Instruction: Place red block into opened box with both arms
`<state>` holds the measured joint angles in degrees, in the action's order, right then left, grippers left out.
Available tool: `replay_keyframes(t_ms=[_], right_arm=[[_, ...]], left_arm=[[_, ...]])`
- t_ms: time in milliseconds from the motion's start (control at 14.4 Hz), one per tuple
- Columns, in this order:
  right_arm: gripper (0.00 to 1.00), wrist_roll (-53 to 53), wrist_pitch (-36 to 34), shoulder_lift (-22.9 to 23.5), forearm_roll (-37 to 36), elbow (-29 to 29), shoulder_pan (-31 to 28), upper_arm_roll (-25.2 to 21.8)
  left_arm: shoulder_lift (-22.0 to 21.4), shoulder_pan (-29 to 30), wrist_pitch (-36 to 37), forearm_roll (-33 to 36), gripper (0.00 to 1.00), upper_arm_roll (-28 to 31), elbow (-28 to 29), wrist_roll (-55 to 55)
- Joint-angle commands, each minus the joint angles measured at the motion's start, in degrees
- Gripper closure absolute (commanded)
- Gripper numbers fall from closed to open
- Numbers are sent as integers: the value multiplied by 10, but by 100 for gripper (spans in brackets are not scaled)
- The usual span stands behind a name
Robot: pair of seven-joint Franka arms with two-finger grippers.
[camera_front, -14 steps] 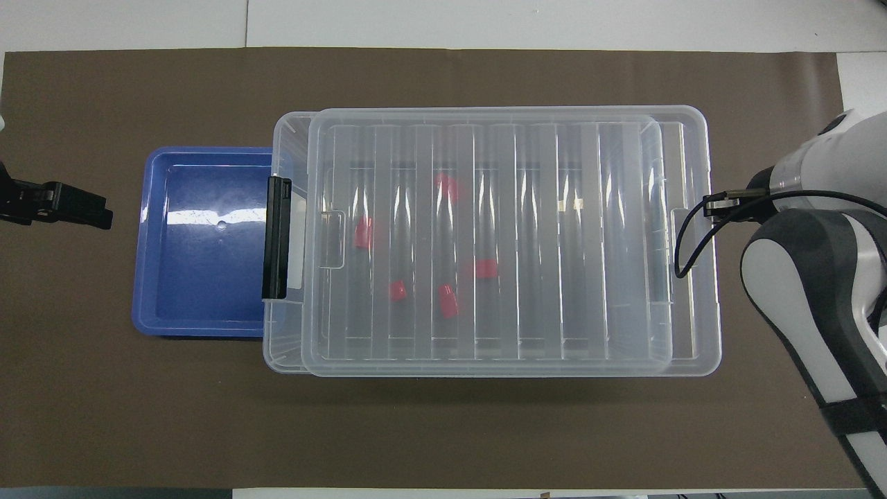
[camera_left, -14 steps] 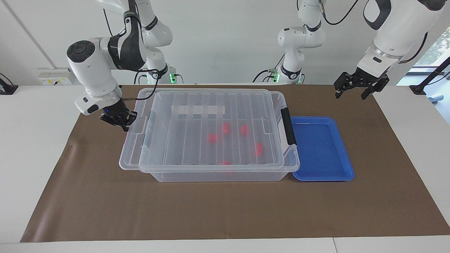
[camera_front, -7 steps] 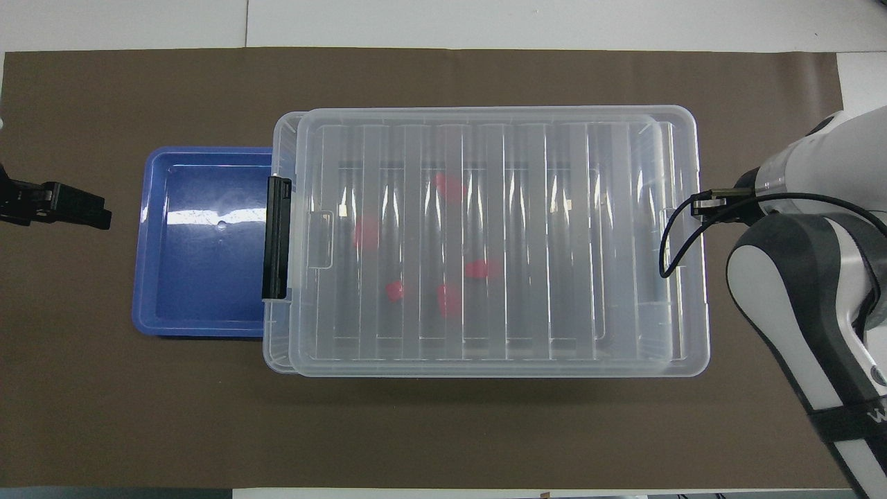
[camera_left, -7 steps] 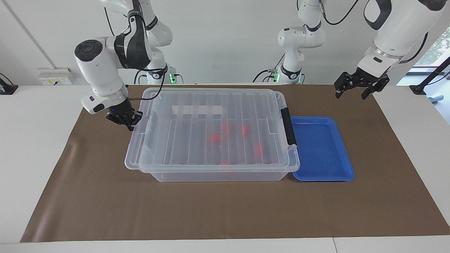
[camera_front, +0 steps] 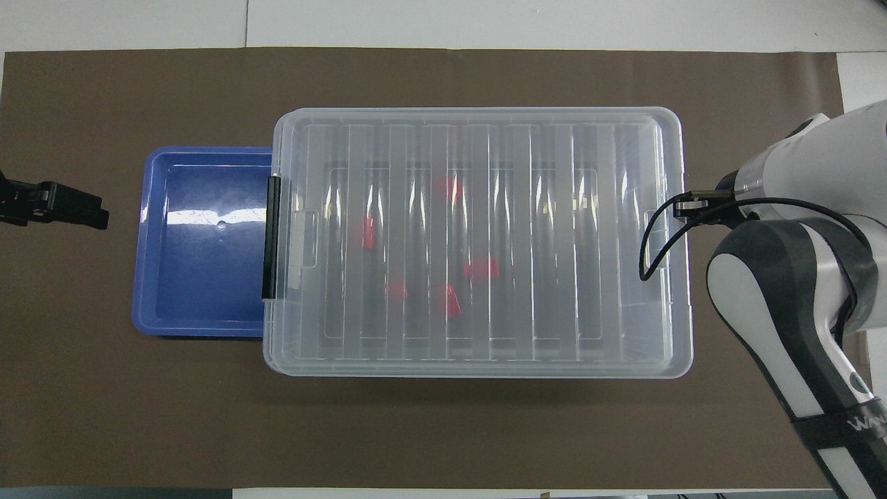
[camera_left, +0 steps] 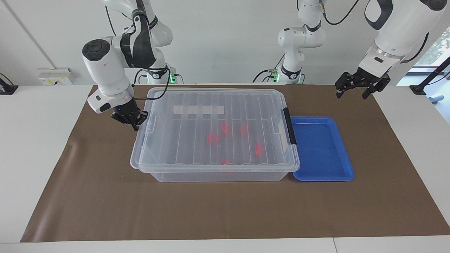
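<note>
Nearest the robots, the right gripper has its fingertips closed together at the lid edge on the right arm's end of the box; whether it actually pinches that edge I cannot tell. The left gripper hangs with fingers spread and nothing in them, above the brown mat at the left arm's end of the table, while its arm waits. The ribbed lid lies over the clear box and covers it. Through the lid several red blocks show on the box floor, among them one red block toward the black clip handle. The blue tray sits just beside the handle end of the box.
</note>
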<state>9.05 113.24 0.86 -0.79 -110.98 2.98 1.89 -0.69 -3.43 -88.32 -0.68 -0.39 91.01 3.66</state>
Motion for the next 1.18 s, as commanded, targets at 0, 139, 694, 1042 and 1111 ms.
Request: replay_keyframes(t_ms=[0, 139, 694, 1042, 1111], right_arm=[[100, 12, 8, -9, 3, -13, -3, 6], [100, 7, -6, -7, 3, -1, -3, 5], [100, -83, -257, -4, 4, 196, -7, -65], [0, -83, -284, -11, 2, 195, -9, -86], [0, -78, -282, -11, 2, 195, -9, -86]], left_arm=[[-9, 2, 2, -2, 0, 1, 5, 3], [-9, 2, 3, -2, 0, 1, 5, 3], [-9, 2, 2, -2, 0, 1, 5, 3], [-9, 2, 3, -2, 0, 1, 5, 3], [-9, 2, 2, -2, 0, 1, 5, 2]])
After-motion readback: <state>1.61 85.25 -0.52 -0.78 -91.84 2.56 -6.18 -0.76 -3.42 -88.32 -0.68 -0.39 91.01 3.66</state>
